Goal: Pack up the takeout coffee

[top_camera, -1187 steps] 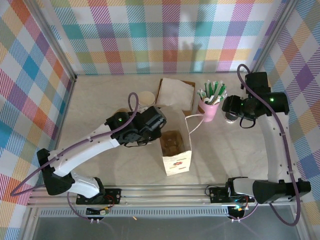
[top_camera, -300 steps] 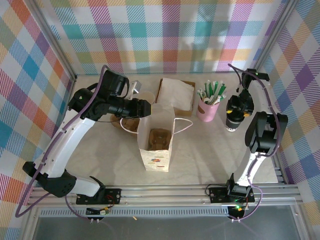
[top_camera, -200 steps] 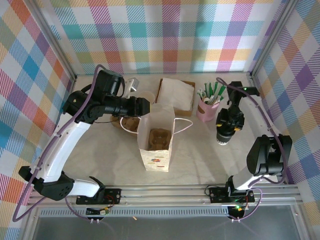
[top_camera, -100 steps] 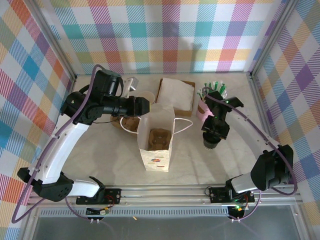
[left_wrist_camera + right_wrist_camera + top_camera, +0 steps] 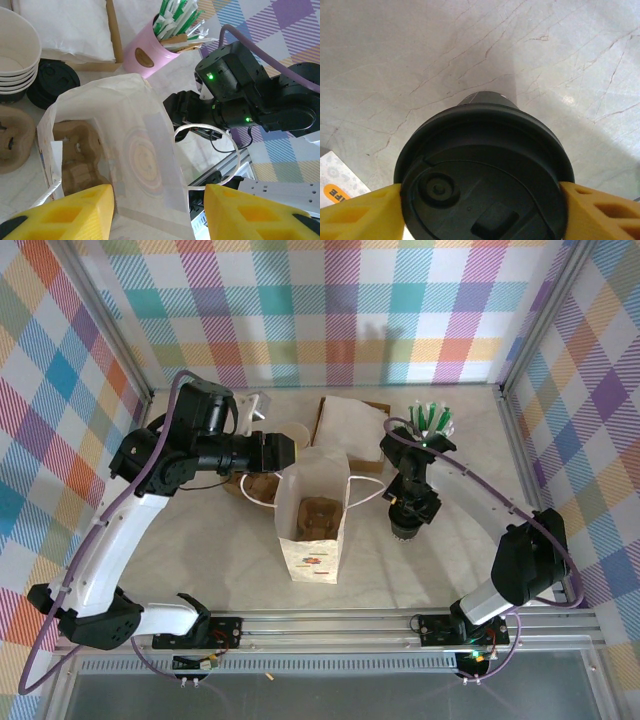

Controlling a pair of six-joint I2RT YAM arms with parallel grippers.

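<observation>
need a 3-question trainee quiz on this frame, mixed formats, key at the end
1. True or false: the small dark paper coffee cup with a round black plastic lid is already inside the upright white paper bag.
2. The right end effector is: A) open, touching nothing; B) closed on the cup's lid; C) closed on the bag's handle.
3. What lies at the bottom of the bag?
Key: 1 false; 2 B; 3 a brown moulded-pulp cup carrier.
</observation>
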